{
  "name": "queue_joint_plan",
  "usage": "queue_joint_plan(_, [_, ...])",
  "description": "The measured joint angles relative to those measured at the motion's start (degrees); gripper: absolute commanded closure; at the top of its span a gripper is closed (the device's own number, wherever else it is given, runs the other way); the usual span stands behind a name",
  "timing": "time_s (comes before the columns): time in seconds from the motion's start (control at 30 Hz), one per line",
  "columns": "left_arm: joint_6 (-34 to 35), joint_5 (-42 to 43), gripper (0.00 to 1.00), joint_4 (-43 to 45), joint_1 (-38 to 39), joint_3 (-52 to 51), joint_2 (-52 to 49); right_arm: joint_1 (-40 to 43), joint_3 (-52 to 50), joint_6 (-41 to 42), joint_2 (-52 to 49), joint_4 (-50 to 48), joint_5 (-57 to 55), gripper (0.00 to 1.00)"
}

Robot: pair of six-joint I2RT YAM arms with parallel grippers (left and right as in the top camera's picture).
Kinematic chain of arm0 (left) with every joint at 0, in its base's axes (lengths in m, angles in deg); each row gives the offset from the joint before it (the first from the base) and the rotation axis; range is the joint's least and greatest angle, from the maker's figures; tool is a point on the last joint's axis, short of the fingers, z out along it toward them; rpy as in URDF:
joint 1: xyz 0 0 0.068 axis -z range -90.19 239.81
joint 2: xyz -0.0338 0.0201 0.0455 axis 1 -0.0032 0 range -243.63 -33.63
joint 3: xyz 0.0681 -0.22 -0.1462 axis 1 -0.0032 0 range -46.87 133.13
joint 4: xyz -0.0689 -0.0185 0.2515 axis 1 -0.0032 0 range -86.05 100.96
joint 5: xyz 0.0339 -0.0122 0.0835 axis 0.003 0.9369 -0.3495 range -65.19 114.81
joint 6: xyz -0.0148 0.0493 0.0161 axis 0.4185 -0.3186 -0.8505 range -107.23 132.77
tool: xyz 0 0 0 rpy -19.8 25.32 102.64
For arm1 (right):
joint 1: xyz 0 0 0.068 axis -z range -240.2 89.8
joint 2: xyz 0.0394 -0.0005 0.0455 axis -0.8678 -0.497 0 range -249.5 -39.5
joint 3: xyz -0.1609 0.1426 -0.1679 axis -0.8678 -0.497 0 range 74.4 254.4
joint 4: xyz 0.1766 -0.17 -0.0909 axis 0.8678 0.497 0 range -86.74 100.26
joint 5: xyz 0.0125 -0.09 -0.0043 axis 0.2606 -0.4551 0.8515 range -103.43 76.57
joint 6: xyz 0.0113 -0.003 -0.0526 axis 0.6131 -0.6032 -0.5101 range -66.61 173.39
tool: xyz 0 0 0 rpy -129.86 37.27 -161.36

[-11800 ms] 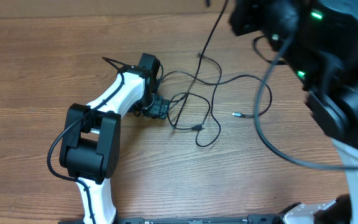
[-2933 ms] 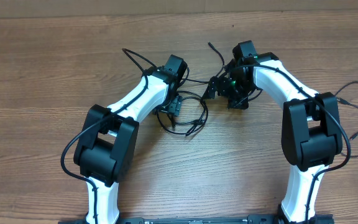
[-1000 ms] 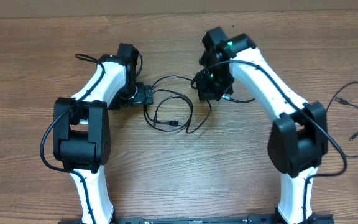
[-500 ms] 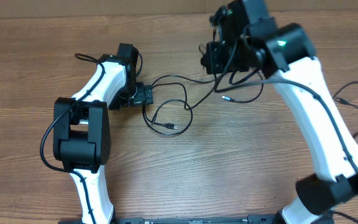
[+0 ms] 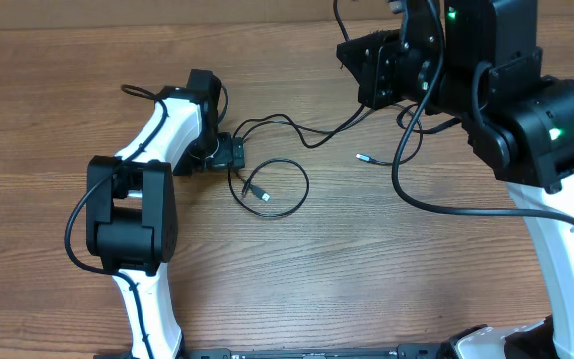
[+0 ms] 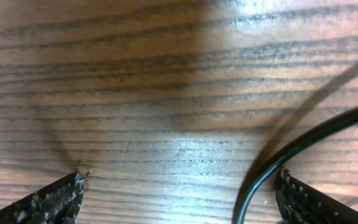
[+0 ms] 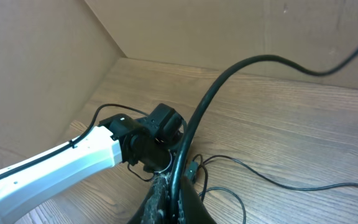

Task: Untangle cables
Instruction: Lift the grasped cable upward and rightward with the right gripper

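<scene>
Thin black cables lie on the wooden table. One forms a loop [image 5: 285,189] with a small plug [image 5: 258,195] in it, and a strand [image 5: 312,132] rises from the table to my right gripper [image 5: 367,75]. A free plug end [image 5: 363,157] lies to the right. My right gripper [image 7: 173,193] is shut on a cable [image 7: 207,106] and held high above the table. My left gripper [image 5: 235,155] rests low on the table. Its fingers [image 6: 179,199] are wide apart, with a cable [image 6: 291,149] lying between them, close to the right finger.
The right arm's thick black wire [image 5: 407,189] hangs in a big loop over the right half of the table [image 5: 317,289]. Cardboard walls [image 7: 55,62] stand at the back and left. The left arm [image 7: 61,158] stretches across the left side.
My right gripper has gone down and risen again with the cable, drawing the strand out of the tangle. The loop on the table has shrunk and shifted. The left arm has moved a little.
</scene>
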Motion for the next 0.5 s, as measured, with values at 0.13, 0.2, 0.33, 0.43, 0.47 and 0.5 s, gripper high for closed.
queue_joint_plan(0.13, [-5.9,4.9,0.01,-1.4,-1.5,0.3,1.1,0.0,0.0,0.0,-0.1,0.2,-0.2,0.96])
queue_joint_plan(0.2, [-9.1,10.4,0.01,-2.3,-2.6,0.2,1.8,0.0,0.0,0.0,-0.1,0.2,-0.6,0.96])
queue_joint_plan(0.33, [-14.1,21.1,0.01,-2.9,-2.9,-0.1,3.6,0.0,0.0,0.0,-0.1,0.1,-1.1,0.96])
queue_joint_plan(0.43, [-16.2,25.9,0.00,-2.7,-2.5,-0.2,7.4,0.0,0.0,0.0,-0.1,-1.4,-1.3,0.96])
queue_joint_plan(0.47, [-16.5,26.9,0.00,-2.6,-2.4,-0.2,8.7,0.0,0.0,0.0,-0.1,-2.2,-1.3,0.96])
queue_joint_plan(0.5, [-16.9,27.9,0.00,-2.6,-2.3,-0.2,10.2,0.0,0.0,0.0,-0.1,-3.3,-1.4,0.96])
